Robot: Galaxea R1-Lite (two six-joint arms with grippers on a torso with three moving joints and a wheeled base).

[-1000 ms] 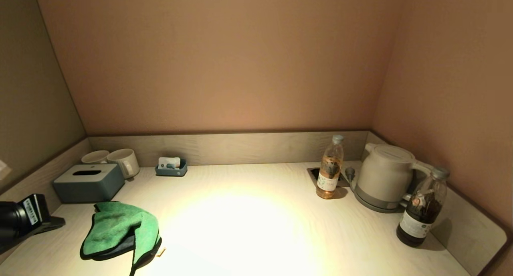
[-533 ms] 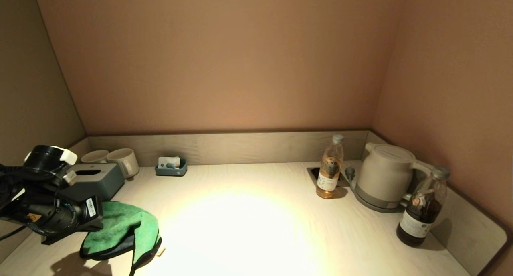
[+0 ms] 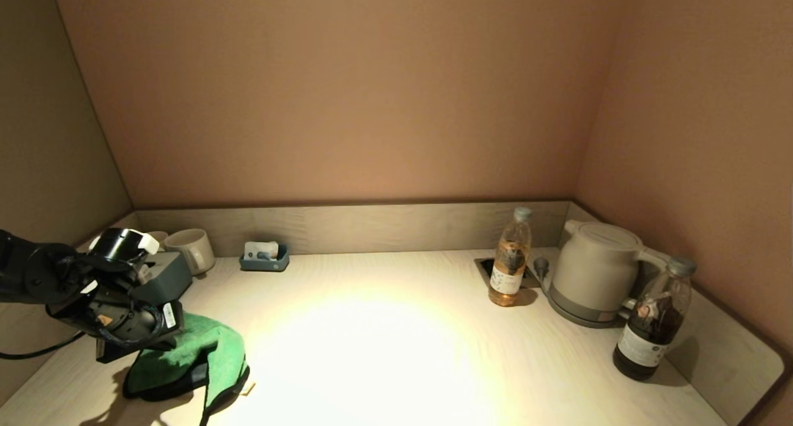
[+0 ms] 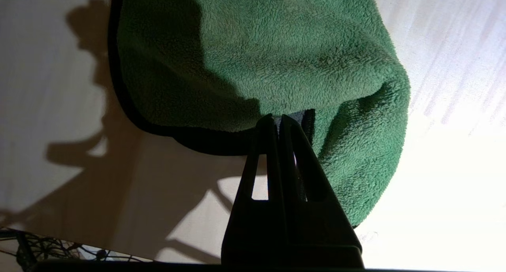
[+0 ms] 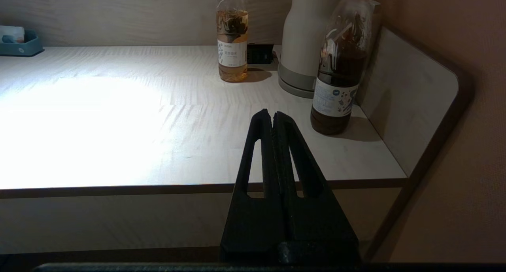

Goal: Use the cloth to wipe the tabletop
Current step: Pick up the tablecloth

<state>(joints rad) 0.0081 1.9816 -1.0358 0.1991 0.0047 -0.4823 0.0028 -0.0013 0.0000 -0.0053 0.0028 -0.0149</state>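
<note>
The green cloth [image 3: 214,352] lies crumpled at the front left of the pale wood-grain tabletop [image 3: 384,352]. My left gripper [image 3: 127,347] hangs over the cloth's left part, its wrist covering that side. In the left wrist view the cloth [image 4: 276,58] fills the upper middle of the frame and my left gripper [image 4: 276,118] is shut, its tips at the black-edged fold; no cloth shows between the fingers. My right gripper [image 5: 272,114] is shut and empty, held low before the tabletop's front edge [image 5: 118,189], out of the head view.
A grey-blue tissue box [image 3: 170,272] and two mugs [image 3: 193,249] stand behind the left arm. A small blue tray [image 3: 265,260] sits at the back rim. At the right are a pale bottle [image 3: 511,259], socket cutout [image 3: 485,266], kettle [image 3: 595,271] and dark bottle [image 3: 653,321].
My left arm has come in from the left edge and moved right and down over the cloth's left part. The cloth has not moved.
</note>
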